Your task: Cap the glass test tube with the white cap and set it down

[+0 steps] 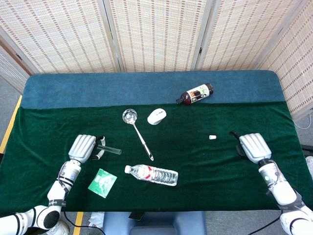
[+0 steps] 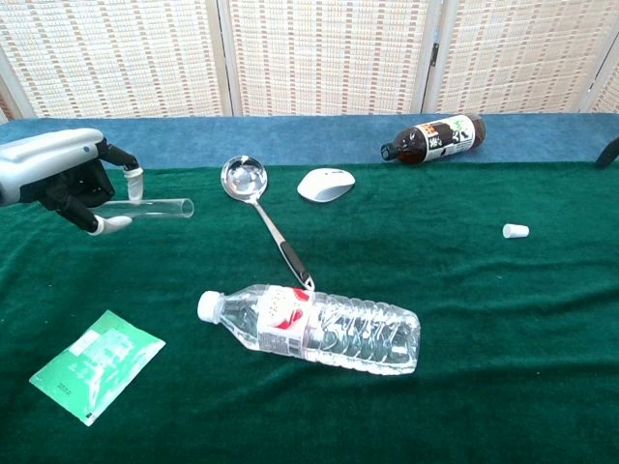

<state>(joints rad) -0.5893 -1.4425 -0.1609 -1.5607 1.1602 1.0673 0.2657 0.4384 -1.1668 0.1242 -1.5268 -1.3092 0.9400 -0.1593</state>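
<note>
Left hand (image 2: pixel 60 179) grips the glass test tube (image 2: pixel 160 206), fingers wrapped round its closed end, tube lying roughly level with open end pointing toward the ladle (image 2: pixel 262 216). Tube sits left of the ladle bowl, raised off the green cloth (image 2: pixel 464 319). White cap (image 2: pixel 515 230) lies on its side on the cloth, far right of the ladle, loose, nothing touching it. Right hand (image 1: pixel 253 146) hovers just right of the cap in head view, back of hand up, fingers curled under; can't tell if they're closed or apart, nothing seen in it. In chest view only a dark fingertip shows at the right edge. Computer mouse (image 2: pixel 325 184) just right of the ladle bowl. Water bottle (image 2: pixel 314 328) lies at the ladle handle's tip. Dark bottle (image 2: pixel 432 138) lies on the blue strip, right of the ladle and behind it. Green packet (image 2: pixel 95 363) lies near the front edge, left of the ladle.
</note>
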